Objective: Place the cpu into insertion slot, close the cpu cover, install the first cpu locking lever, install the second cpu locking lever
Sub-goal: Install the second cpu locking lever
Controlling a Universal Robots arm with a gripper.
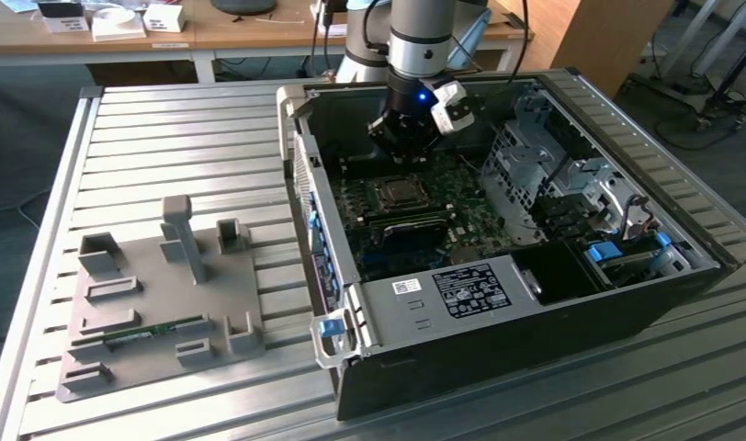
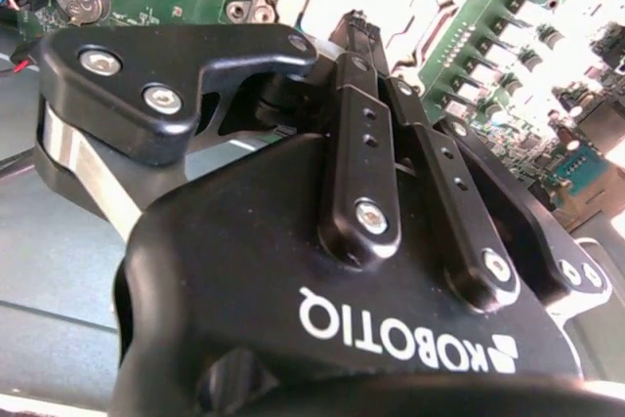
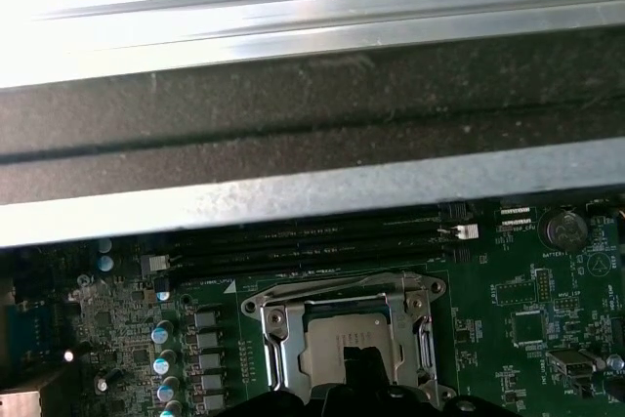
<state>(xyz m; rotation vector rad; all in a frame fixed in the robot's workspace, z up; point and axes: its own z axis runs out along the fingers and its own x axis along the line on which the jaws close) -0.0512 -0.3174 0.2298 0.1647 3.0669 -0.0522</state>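
Inside the black computer case (image 1: 496, 349), the gripper (image 1: 404, 152) hangs just above the motherboard (image 1: 471, 216), fingers (image 2: 363, 75) pressed together on nothing. Beside its tips, the cpu cover (image 3: 344, 324) lies flat over the insertion slot (image 1: 401, 193), the cpu (image 3: 337, 347) seated within.

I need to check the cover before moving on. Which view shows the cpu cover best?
The first wrist view: the cpu cover lies flat, its frame and window sharp. The exterior view shows it small below the gripper. The second wrist view shows it washed out.
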